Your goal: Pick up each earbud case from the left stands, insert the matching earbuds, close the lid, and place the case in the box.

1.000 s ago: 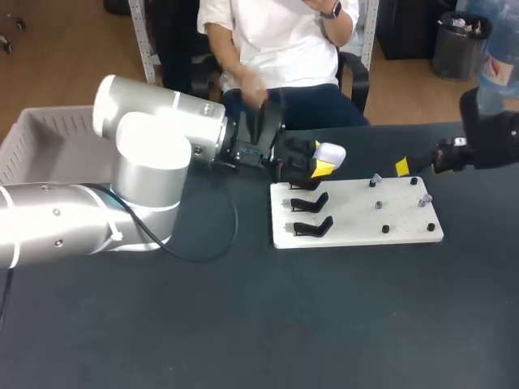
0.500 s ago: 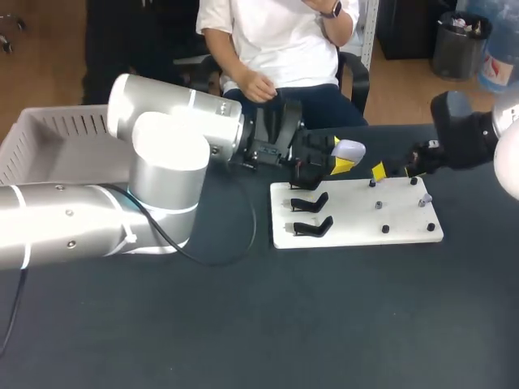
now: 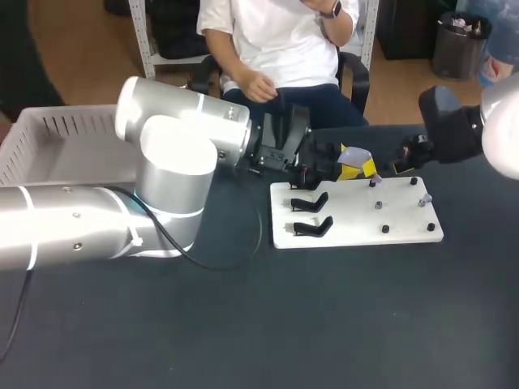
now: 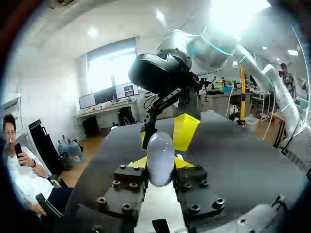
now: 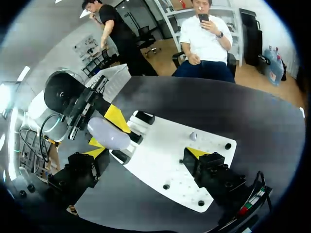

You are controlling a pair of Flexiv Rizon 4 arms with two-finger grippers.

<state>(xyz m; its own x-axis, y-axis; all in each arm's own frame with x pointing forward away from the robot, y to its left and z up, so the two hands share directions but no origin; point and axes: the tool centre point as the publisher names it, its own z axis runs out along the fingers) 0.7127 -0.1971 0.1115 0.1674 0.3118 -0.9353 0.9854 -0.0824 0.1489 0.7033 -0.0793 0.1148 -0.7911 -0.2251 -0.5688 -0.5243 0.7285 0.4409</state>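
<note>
Left claw: our left gripper point(image 4: 160, 167) is pinching the earbud case point(image 4: 160, 153), with one yellow tip pressed to each flank.
Case: it is pale and rounded and is held clear of the table point(image 3: 324, 324). In our head view it hangs over the far edge of the white board point(image 3: 361, 217), at about 12 o'clock from the board's middle.
Right claw: our right gripper point(image 5: 146, 154) stands spread wide, its two fingers well apart and clasping nothing.
Claw to claw: the two face each other. The left gripper points toward 3 o'clock and the right gripper toward 9 o'clock. The case lies just beside one finger of the right gripper; we cannot tell whether they touch.
Left arm: our left arm point(image 3: 162, 170) comes in from 9 o'clock and lies across the table's far half.
Right arm: our right arm point(image 3: 454, 126) comes in from about 2 o'clock.
Stands: three black stands point(image 3: 312, 227) sit at the board's 9 o'clock end, one behind the other on the 12-to-6 line.
Pegs: small pegs point(image 3: 385, 229) dot the board's 3 o'clock half. Two of them bear little grey pieces, too small for us to name.
Box: the white slatted box point(image 3: 45, 138) sits at 9 o'clock of the board, well apart from it and partly behind our left arm.
</note>
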